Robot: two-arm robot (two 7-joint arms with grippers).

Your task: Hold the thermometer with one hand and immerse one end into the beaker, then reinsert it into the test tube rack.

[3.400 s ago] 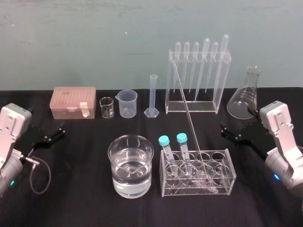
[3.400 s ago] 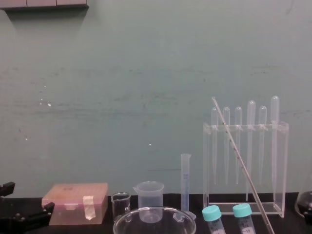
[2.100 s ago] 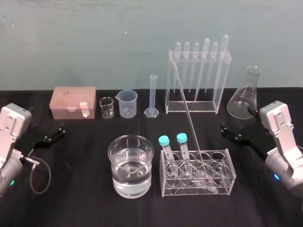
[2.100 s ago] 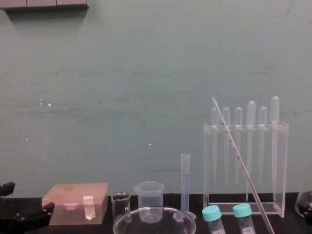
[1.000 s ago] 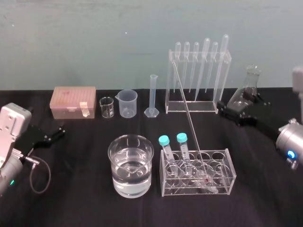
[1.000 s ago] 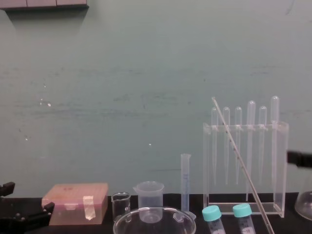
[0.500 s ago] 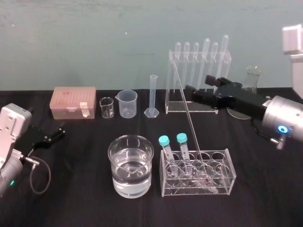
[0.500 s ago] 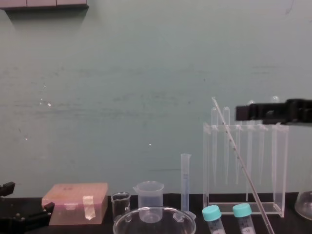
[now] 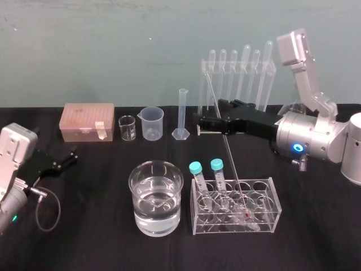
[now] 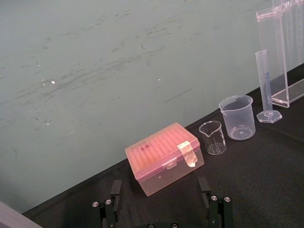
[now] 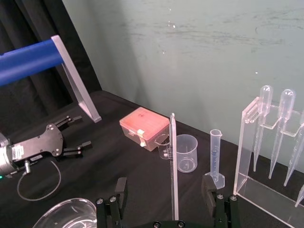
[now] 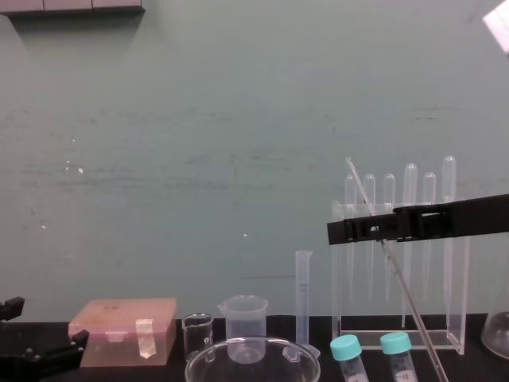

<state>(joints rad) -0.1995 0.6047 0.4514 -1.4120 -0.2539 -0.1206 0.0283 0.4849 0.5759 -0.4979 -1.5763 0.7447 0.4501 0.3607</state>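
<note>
We are lining up the grasp, with nothing lifted yet.
Our right claw [image 9: 204, 121] is hanging fingers apart around the thermometer [image 9: 228, 152], which is leaning in the test tube rack [image 9: 274, 199] below it (ungripped). The beaker [image 9: 156, 197] dip and the reinsertion are both waiting, and the left claw [image 9: 70, 156] is idling apart.

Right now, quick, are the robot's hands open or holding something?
Left gripper: open, empty.
Right gripper: open, fingers either side of the thermometer, not squeezing it.

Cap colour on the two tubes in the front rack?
Teal caps, clearest in the head view.
</note>
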